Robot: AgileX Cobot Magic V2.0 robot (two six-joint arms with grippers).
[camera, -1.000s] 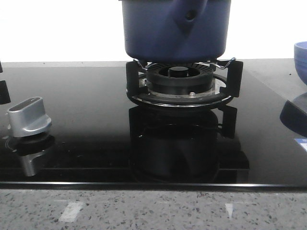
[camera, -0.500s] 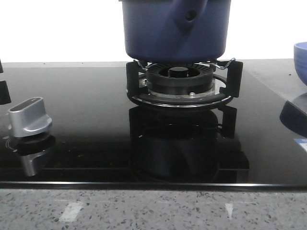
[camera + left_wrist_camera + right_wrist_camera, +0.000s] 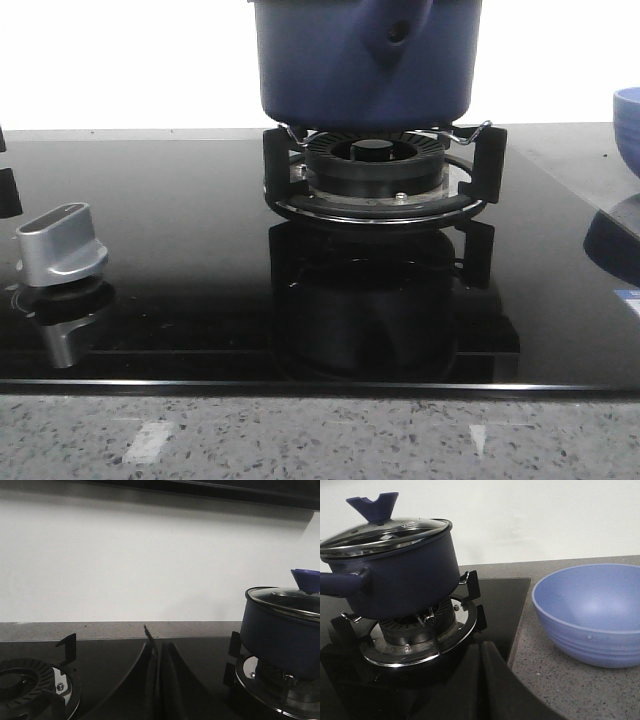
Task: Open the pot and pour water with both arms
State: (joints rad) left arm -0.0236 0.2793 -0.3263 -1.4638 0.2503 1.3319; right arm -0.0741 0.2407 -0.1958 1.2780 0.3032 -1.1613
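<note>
The dark blue pot [image 3: 365, 60] stands on the black burner grate [image 3: 380, 175] at the back middle of the glass hob, its handle base with a round hole facing front. In the right wrist view the pot [image 3: 405, 575] wears a glass lid [image 3: 385, 532] with a blue knob [image 3: 372, 506]. It also shows in the left wrist view [image 3: 282, 627]. My left gripper [image 3: 159, 647] is shut and empty, well left of the pot. My right gripper [image 3: 481, 650] is shut and empty, in front of the burner, between pot and bowl. Neither gripper shows in the front view.
A lighter blue bowl [image 3: 592, 612] sits on the speckled counter right of the hob; its edge shows in the front view [image 3: 627, 125]. A silver knob [image 3: 62, 245] stands at the hob's front left. A second burner [image 3: 30, 685] lies left of my left gripper.
</note>
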